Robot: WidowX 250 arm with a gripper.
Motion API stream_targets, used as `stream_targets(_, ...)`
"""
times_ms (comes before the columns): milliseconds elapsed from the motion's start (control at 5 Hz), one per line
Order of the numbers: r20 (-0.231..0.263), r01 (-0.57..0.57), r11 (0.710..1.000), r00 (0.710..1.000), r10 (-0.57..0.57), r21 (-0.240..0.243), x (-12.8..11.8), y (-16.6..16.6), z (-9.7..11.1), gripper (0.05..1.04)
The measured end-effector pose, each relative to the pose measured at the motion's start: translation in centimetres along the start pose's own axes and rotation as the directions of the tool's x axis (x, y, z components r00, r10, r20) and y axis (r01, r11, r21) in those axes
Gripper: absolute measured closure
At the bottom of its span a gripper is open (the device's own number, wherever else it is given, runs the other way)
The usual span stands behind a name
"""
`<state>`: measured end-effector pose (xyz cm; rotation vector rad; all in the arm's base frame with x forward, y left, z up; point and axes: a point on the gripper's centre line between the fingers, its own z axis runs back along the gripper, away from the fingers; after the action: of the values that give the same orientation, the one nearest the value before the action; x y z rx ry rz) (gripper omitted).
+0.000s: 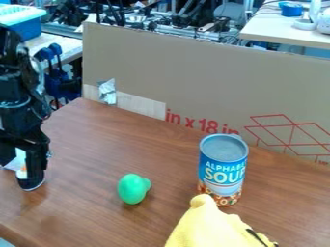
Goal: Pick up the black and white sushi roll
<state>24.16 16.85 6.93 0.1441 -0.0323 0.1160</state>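
Observation:
The black gripper hangs low over the left edge of the wooden table. A white piece with a bit of orange shows at the gripper; whether it is held or lies behind cannot be made out. To the gripper's right, apart from it, a rounded green object with a small bump rests on the tabletop. Farther right stands an upright blue soup can with a silver top. A yellow plush-like thing with dark marks lies at the front edge of the view, partly overlapping the can's base.
A tall cardboard panel with red print stands along the back of the wooden table. Silver tape sticks to its left part. Behind are a blue bin, blue clamps and a pale table.

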Motion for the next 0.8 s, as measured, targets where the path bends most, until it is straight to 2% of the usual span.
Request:
stream_targets(200, 0.028, 0.001, 1.0, 1.0, -0.002, 0.018, 0.5, 0.2, -0.7, 0.081)
stream_targets(800, -0.017, -0.013, 1.0, 1.0, 0.013, -0.014, 1.0, 0.0, -3.6, 0.081)
